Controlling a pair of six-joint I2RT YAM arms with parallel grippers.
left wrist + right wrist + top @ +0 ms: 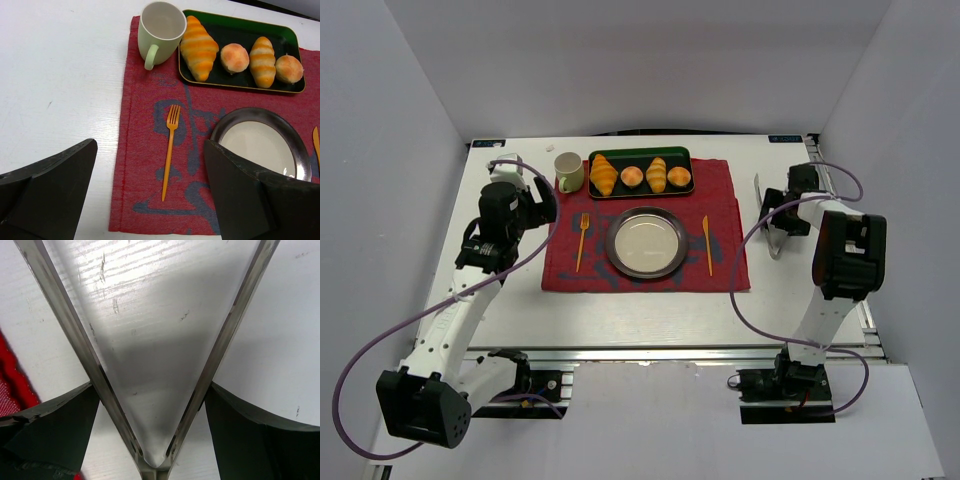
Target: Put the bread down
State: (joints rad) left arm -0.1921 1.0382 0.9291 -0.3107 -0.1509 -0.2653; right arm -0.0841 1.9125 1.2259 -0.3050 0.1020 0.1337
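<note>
The bread (657, 174) (263, 61), a slim ridged golden-orange croissant-like roll, lies crosswise in the dark green tray (638, 155) (230, 30) at the far edge of the red placemat (720, 200) (145, 150). It sits between two small round buns (632, 177) (234, 57), with a larger, wider croissant (604, 175) (199, 47) at the tray's left end. A pale green mug (569, 172) (160, 30) stands upright just left of the tray. Near the middle of the placemat rests a round metal plate (647, 242) (260, 145) with nothing on it, an orange fork (582, 242) (169, 150) to its left and an orange knife (707, 245) (316, 142) to its right. The left gripper (535, 205) (150, 145) hovers over the placemat's left edge, jaws wide apart and holding nothing, well apart from the bread. The right gripper (782, 212) (150, 387) is low over the white table (620, 310) to the right of the placemat, jaws spread wide on either side of metal tongs (759, 192) (75, 335). The tongs' two arms splay out from the hinge end between the fingers (50, 430); whether the pads press against the arms cannot be told.
</note>
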